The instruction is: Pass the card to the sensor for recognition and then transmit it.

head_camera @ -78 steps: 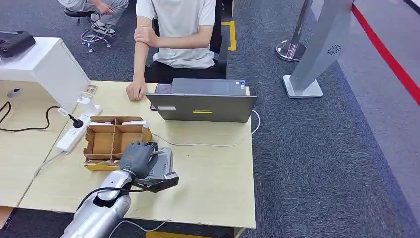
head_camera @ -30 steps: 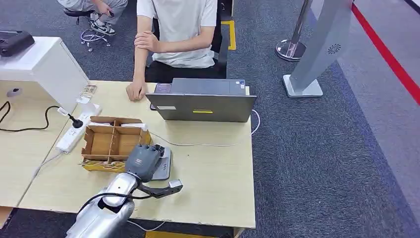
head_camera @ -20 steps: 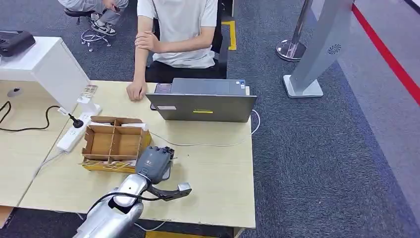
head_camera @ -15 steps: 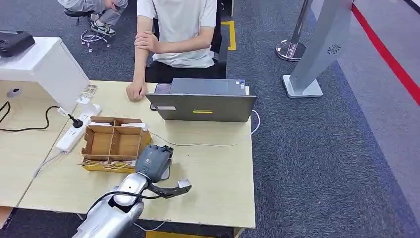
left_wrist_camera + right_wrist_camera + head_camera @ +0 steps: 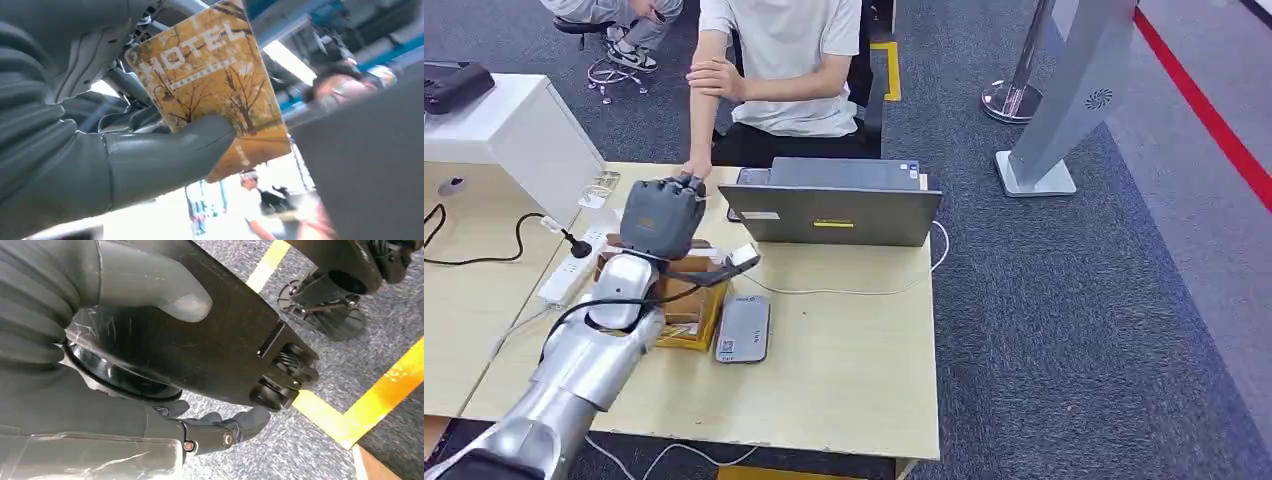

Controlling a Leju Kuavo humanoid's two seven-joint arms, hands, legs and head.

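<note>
My left hand (image 5: 662, 215) is raised above the table's back left, over the cardboard divider box (image 5: 694, 325) and just short of a seated person's hand (image 5: 692, 180) resting on the table. In the left wrist view the thumb and fingers of my left hand (image 5: 100, 160) pinch a yellow card (image 5: 215, 75) printed "HOTEL" with bare trees. The grey card sensor (image 5: 744, 328) lies flat on the table beside the box, uncovered. My right hand (image 5: 125, 405) hangs over grey carpet, thumb and fingers apart, holding nothing.
A closed-angle laptop (image 5: 834, 212) stands at the table's back edge with a white cable running from it. A power strip (image 5: 564, 275) lies left of the box, and a white cabinet (image 5: 514, 130) stands further left. The wooden table (image 5: 844, 370) ends at right over carpet.
My left hand has lifted off the sensor and swung back and left with the card, toward the person's hand. The sensor is now uncovered.
</note>
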